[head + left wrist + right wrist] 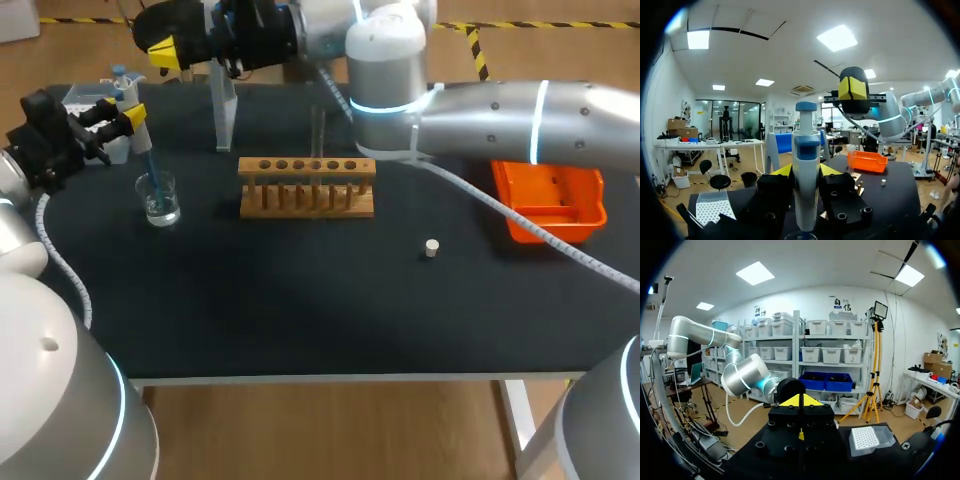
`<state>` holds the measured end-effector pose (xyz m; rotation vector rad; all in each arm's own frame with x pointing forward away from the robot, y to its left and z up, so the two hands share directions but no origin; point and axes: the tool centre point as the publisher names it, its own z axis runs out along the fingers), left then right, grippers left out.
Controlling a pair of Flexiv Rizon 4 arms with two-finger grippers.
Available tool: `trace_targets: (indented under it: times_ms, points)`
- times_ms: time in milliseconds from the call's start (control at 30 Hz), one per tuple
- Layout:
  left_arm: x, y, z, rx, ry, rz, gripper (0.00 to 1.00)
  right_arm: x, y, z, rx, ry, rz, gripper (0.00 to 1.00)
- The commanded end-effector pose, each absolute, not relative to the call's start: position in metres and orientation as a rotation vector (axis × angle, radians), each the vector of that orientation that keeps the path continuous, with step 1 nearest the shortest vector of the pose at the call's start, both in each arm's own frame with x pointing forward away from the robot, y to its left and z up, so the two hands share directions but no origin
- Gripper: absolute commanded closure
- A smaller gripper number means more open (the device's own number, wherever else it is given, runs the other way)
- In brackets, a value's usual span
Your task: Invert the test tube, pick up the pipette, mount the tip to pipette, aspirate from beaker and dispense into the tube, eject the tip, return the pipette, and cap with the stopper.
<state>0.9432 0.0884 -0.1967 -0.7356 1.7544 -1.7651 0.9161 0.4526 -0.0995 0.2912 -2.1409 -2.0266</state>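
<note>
Right gripper (168, 47) was seen at 11 o'clock of the rack (307, 186), fingers pressed together, nothing held | beaker (159, 198) was set at the rack's 9 o'clock — fragile glass, judged | pipette (806, 145), tip in beaker, was clamped mid-body by left gripper (806, 171) — judged light, stiff, slippery.

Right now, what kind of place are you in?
Probably a science lab bench. On the black table there's a wooden test tube rack, a glass beaker, and a pipette gripped in my left gripper.
</note>
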Motion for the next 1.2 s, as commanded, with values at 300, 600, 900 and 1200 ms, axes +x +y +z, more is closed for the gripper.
trace_targets:
  times_ms: [300, 600, 900, 1200]
  points:
    - [0.943, 0.088, -0.197, -0.735, 1.751, -1.765, 1.00, 0.928, 0.482, -0.102, 0.326, -2.120, -1.998, 1.00]
    - [0.943, 0.088, -0.197, -0.735, 1.751, -1.765, 1.00, 0.931, 0.496, -0.102, 0.325, -2.116, -1.999, 1.00]
    - [0.943, 0.088, -0.197, -0.735, 1.751, -1.765, 1.00, 0.931, 0.507, -0.105, 0.322, -2.103, -1.991, 1.00]
    - [0.943, 0.088, -0.197, -0.735, 1.751, -1.765, 1.00, 0.931, 0.514, -0.111, 0.304, -2.092, -1.981, 1.00]
